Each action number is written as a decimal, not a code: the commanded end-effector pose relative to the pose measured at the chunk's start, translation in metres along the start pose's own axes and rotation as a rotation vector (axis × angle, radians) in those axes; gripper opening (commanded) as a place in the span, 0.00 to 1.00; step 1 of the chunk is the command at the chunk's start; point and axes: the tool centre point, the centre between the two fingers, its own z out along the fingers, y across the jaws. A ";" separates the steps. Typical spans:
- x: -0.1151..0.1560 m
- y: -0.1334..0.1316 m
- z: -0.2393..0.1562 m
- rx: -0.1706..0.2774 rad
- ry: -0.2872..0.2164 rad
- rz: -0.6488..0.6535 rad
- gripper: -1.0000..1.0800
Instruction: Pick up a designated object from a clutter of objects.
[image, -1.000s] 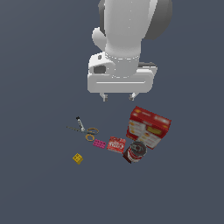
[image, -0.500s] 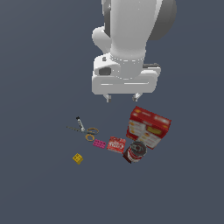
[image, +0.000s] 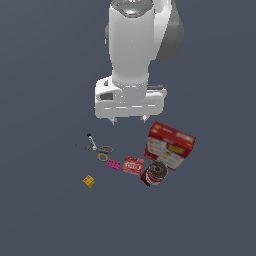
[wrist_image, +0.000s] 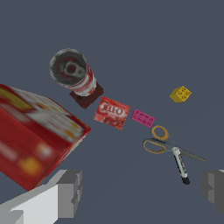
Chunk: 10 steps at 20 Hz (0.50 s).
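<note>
Gripper (wrist_image: 142, 192) hangs above the clutter with its fingers (wrist_image: 69, 192) spread wide, nothing between them. Below lies the marker (wrist_image: 180, 165) (black tip outward), flat on the grey floor (image: 45, 210), its white end touching the scissors (wrist_image: 168, 145) where the blades meet the orange handles. Beside those handles sits the pink brick (wrist_image: 142, 118), then the small red packet (wrist_image: 112, 113), then the red-and-white can (wrist_image: 73, 75) upright beside a small dark box. Big red box (wrist_image: 33, 135) stands just past the can. Yellow brick (wrist_image: 180, 94) sits alone, apart from the rest.
</note>
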 end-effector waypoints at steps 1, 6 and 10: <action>-0.002 0.014 0.015 0.002 -0.001 -0.018 0.96; -0.010 0.049 0.053 0.007 -0.003 -0.065 0.96; -0.022 0.078 0.086 0.011 -0.004 -0.105 0.96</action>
